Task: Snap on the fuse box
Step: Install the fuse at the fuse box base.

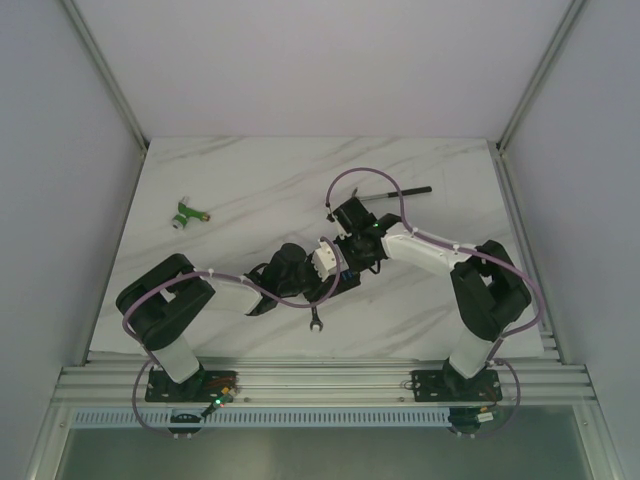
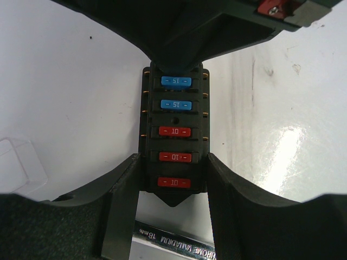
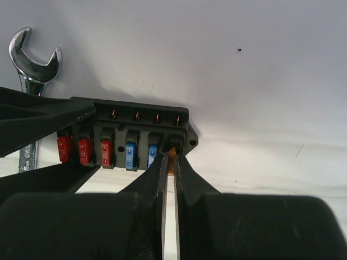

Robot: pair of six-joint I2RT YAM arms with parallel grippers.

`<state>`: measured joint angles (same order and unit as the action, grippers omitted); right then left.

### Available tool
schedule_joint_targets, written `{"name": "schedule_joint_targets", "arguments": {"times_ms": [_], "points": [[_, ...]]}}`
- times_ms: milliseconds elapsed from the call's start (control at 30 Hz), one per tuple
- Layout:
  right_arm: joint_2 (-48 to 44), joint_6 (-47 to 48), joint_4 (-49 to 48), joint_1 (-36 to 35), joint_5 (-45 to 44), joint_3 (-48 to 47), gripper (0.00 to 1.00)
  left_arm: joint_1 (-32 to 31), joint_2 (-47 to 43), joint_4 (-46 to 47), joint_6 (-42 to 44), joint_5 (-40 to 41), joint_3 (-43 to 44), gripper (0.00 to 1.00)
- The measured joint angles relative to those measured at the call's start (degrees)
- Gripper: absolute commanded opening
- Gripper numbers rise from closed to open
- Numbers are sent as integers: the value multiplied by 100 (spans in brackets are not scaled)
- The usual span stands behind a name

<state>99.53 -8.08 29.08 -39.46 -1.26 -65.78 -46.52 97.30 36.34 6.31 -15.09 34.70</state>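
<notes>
The fuse box (image 2: 174, 116) is a small black box with two blue fuses and three red ones in a row. My left gripper (image 2: 173, 162) is shut on it, its fingers (image 2: 127, 195) pressed against the long sides at the red-fuse end. In the right wrist view, the fuse box (image 3: 135, 127) shows its last slot beside the blue fuses. There my right gripper (image 3: 172, 153) is shut on a tiny amber fuse (image 3: 172, 155). Both grippers meet at mid-table (image 1: 345, 262). A clear cover (image 2: 16, 162) lies left of the box.
A chrome wrench (image 3: 32, 59) lies on the table just under the left gripper, its shaft (image 2: 179, 244) below the box. A green-and-white connector (image 1: 187, 214) sits far left. A black rod-like tool (image 1: 400, 192) lies at the back right.
</notes>
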Motion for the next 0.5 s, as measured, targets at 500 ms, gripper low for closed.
{"name": "schedule_joint_targets", "arguments": {"times_ms": [500], "points": [[271,111,214,-28,-11,-219,0,0,9,-20,-4,13,15,44]]}}
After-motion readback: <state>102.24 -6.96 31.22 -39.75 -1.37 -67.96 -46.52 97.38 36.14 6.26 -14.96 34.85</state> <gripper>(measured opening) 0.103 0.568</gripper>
